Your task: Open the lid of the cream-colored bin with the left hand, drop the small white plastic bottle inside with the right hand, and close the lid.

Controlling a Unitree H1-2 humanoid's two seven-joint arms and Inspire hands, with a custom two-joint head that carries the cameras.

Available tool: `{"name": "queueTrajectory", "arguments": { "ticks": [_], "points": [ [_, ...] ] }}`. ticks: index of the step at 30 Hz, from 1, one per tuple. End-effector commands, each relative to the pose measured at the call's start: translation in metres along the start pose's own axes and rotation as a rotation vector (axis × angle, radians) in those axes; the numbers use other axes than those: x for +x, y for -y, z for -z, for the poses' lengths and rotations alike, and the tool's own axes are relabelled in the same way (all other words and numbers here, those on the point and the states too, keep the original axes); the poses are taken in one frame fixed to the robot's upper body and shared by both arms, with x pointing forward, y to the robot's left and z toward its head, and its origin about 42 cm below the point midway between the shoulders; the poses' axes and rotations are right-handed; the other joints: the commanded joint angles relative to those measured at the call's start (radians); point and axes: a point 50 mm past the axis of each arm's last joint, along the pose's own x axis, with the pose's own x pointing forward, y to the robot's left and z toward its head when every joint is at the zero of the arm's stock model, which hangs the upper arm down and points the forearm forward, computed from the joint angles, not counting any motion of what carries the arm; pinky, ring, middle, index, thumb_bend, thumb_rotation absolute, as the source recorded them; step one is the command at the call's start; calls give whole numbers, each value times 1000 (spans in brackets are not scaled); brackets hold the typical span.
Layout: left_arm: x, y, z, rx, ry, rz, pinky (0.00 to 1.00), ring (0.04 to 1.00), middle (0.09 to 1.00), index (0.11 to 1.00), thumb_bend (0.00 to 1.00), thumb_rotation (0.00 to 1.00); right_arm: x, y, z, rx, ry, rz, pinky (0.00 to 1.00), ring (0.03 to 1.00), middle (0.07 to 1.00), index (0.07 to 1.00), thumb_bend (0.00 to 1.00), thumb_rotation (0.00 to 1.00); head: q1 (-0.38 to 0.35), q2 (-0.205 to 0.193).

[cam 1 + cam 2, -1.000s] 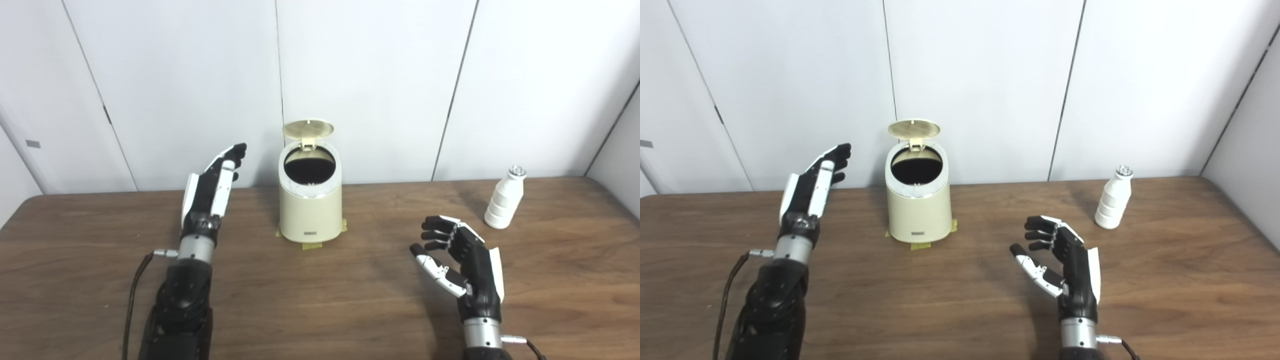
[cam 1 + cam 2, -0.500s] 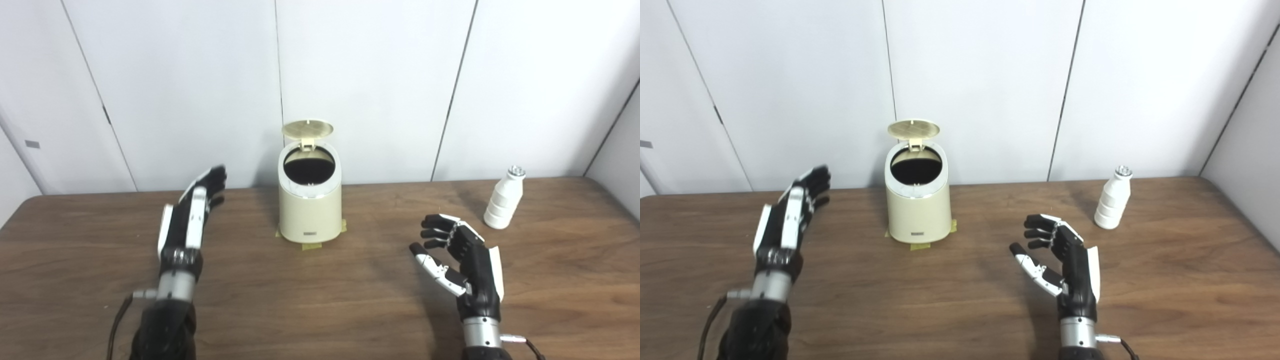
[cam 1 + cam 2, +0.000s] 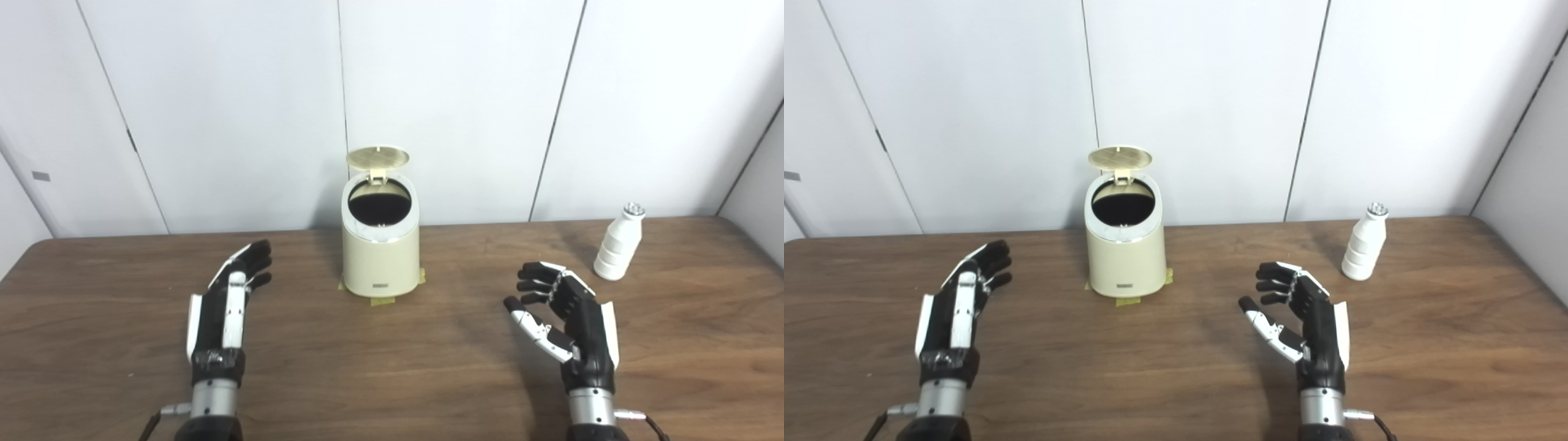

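Status, L to R, all relative to the bin:

- Left hand point(image 3: 225, 304): well left of bin and nearer the camera, well above the table point(image 3: 392, 367), fingers loosely bent and close together, holding nothing. Not touching bin.
- Bin point(image 3: 380, 245): upright at table's back-middle, sitting on tape patches point(image 3: 381, 299). Lid point(image 3: 377, 158) is up, standing at the rear hinge; dark opening fully exposed. So step 1 (open lid) looks done.
- Right hand point(image 3: 566, 315): right of bin and nearer the camera, empty, fingers curled loosely w/ thumb out, not pinching anything. Well apart from bin and clear of the bottle.
- Bottle point(image 3: 617, 242): upright on table far right of bin, beyond right hand, untouched.

Left to do, imo: right hand grabs bottle, carries it over the opening, drops it in; then lid gets closed. Roughly a third through.
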Motion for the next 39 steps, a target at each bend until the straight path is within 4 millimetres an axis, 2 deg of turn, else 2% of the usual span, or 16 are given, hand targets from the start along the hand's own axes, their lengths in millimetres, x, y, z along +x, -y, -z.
{"name": "queueTrajectory", "arguments": {
  "ticks": [1, 4, 7, 11, 16, 19, 24, 26, 29, 31, 33, 35, 37, 39],
  "points": [
    [3, 3, -7, -24, 65, 1, 794, 828, 819, 793, 196, 897, -6, 6, 8, -36, -17, -13, 507, 593, 621, 608, 331, 109, -3, 2],
    [-4, 2, -1, -41, 56, -8, 806, 833, 818, 788, 203, 856, -7, 6, 7, -32, -21, -9, 499, 585, 619, 607, 331, 103, -7, 1],
    [-10, 1, 3, -42, 54, -14, 806, 838, 824, 794, 214, 861, -8, 7, 6, -32, -15, -13, 499, 585, 618, 607, 333, 77, -12, 4],
    [-13, 1, 5, -47, 49, -22, 803, 834, 822, 795, 203, 865, -9, 9, 3, -45, -13, -11, 500, 585, 618, 609, 328, 90, -8, 8],
    [-14, -1, 6, -50, 50, -32, 804, 835, 825, 800, 210, 861, 0, 12, -19, -16, 40, 8, 518, 597, 626, 613, 318, 111, -19, 6],
    [-14, -1, 7, -52, 53, -40, 796, 831, 821, 795, 202, 832, 9, 17, -31, -1, 93, 12, 553, 624, 646, 625, 391, 211, -20, 6],
    [-15, -1, 9, -44, 50, -34, 793, 832, 822, 792, 193, 821, 43, 46, -45, -35, 233, 33, 601, 679, 707, 676, 681, 425, -26, 4],
    [-14, -2, 9, -31, 46, -25, 801, 838, 828, 801, 197, 848, 57, 52, -63, -52, 314, 29, 604, 689, 718, 689, 704, 456, -26, 4],
    [-12, -5, 10, -16, 46, -22, 804, 841, 832, 811, 201, 867, 75, 62, -93, -94, 401, 46, 584, 678, 705, 687, 709, 455, -26, 4],
    [-11, -7, 11, -17, 47, -22, 810, 846, 834, 812, 202, 870, 88, 70, -113, -122, 449, 73, 577, 679, 703, 684, 704, 416, -34, 2],
    [-10, -7, 11, -23, 46, -22, 812, 846, 831, 805, 197, 868, 99, 79, -130, -162, 491, 93, 544, 668, 697, 685, 709, 431, -37, 3],
    [-11, -7, 12, -29, 44, -21, 807, 840, 825, 795, 191, 856, 108, 86, -145, -180, 504, 105, 533, 658, 683, 682, 728, 417, -39, 2],
    [-11, -7, 13, -27, 41, -16, 800, 836, 823, 791, 193, 844, 117, 92, -155, -196, 496, 126, 487, 646, 672, 669, 788, 419, -41, 1],
    [-11, -7, 13, -28, 40, -14, 797, 832, 822, 793, 200, 844, 124, 98, -161, -215, 495, 135, 504, 660, 683, 677, 827, 422, -42, 2]
  ]
}}
